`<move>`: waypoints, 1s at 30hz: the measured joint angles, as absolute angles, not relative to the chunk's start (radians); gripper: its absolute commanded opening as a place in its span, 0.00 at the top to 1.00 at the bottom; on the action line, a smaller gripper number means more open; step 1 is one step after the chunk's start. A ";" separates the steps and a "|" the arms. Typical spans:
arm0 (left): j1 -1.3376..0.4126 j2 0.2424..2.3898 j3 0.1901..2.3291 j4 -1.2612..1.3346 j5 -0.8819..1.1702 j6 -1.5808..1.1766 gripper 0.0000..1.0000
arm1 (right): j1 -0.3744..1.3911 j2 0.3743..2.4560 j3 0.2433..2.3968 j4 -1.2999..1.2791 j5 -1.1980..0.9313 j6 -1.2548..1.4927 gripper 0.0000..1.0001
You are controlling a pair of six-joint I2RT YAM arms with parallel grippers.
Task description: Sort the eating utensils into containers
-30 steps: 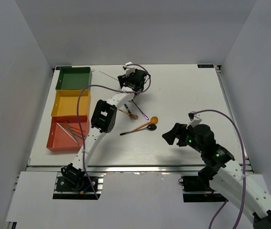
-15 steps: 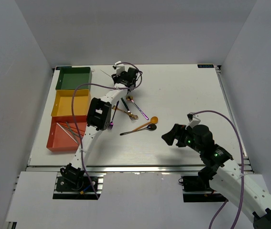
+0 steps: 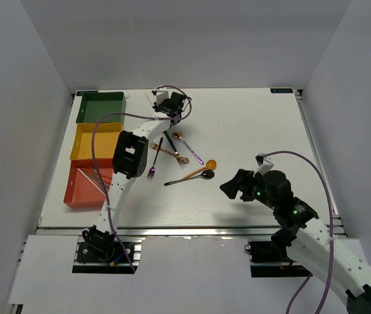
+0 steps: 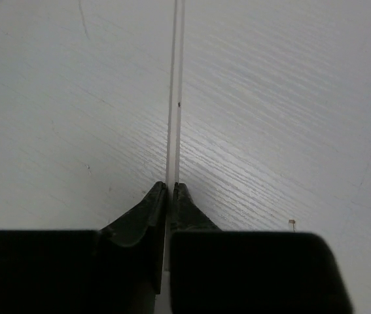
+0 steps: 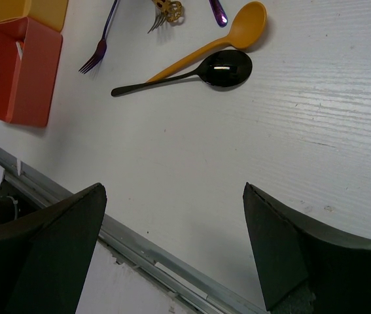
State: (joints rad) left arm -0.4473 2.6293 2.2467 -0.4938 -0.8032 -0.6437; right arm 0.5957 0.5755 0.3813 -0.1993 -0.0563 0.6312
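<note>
My left gripper (image 3: 170,104) reaches to the far side of the table and is shut on a thin white chopstick (image 4: 174,98), which runs straight ahead from the fingertips just above the tabletop. Dark green (image 3: 100,108), yellow (image 3: 93,140) and orange-red (image 3: 80,191) trays line the left edge; the orange-red one holds a few chopsticks (image 3: 97,180). Loose in the middle lie a purple fork (image 3: 154,157), gold fork (image 3: 175,155), purple spoon (image 3: 192,150), orange spoon (image 3: 201,170) and black spoon (image 3: 192,178). My right gripper (image 3: 231,186) is open and empty to the right of them.
The right wrist view shows the orange spoon (image 5: 218,39), black spoon (image 5: 198,73), purple fork (image 5: 100,46), the orange-red tray (image 5: 15,72) and the metal rail at the table's near edge (image 5: 139,252). White walls enclose the table.
My left gripper has moved left along the far side with the chopstick, uncovering the purple fork. The right arm has barely moved.
</note>
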 measured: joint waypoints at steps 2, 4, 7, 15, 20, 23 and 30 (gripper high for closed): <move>-0.446 2.626 2.246 -0.498 -0.775 -0.631 0.94 | 0.596 0.575 0.381 -0.199 -0.056 0.633 0.11; -0.444 2.619 2.237 -0.497 -0.752 -0.624 1.00 | 0.596 0.575 0.381 -0.200 -0.056 0.633 0.11; -0.438 2.600 2.208 -0.485 -0.717 -0.622 1.00 | 0.596 0.574 0.381 -0.201 -0.055 0.633 0.10; -0.423 2.472 2.009 -0.418 -0.633 -0.611 1.00 | 0.596 0.557 0.381 -0.215 -0.051 0.633 0.11; -0.423 2.361 1.878 -0.394 -0.603 -0.585 1.00 | 0.596 0.560 0.381 -0.215 -0.051 0.633 0.11; -0.423 2.279 1.827 -0.372 -0.601 -0.564 1.00 | 0.596 0.567 0.382 -0.215 -0.051 0.634 0.11; -0.424 2.128 1.795 -0.319 -0.602 -0.524 1.00 | 0.596 0.583 0.382 -0.213 -0.048 0.642 0.11</move>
